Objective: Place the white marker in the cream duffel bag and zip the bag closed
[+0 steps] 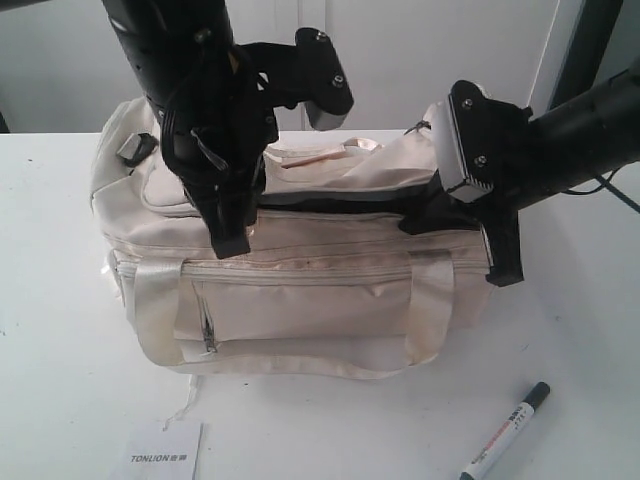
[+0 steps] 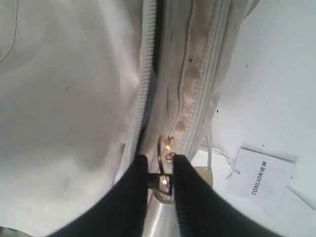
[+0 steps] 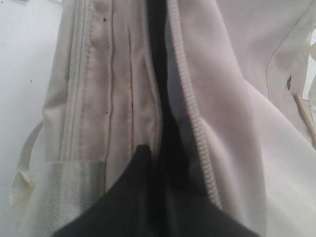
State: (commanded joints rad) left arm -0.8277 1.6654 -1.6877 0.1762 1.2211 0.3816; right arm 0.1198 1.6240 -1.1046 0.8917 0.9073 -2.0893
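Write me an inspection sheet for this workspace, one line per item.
Surface: white table, no spills seen.
Job's things: cream duffel bag mid-table, top zip partly open with black lining showing; white marker lies on the table outside the bag, nearer the right arm.
Clutter: TONLION card at the front edge.
Grippers: left gripper shut on the gold zipper pull; right gripper shut at the opening's edge, and whether it pinches fabric is unclear.
Cables: one dark cable behind the right arm.
Surroundings: pale wall panels behind.

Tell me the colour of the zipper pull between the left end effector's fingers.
Gold; the zipper pull shows best in the left wrist view.
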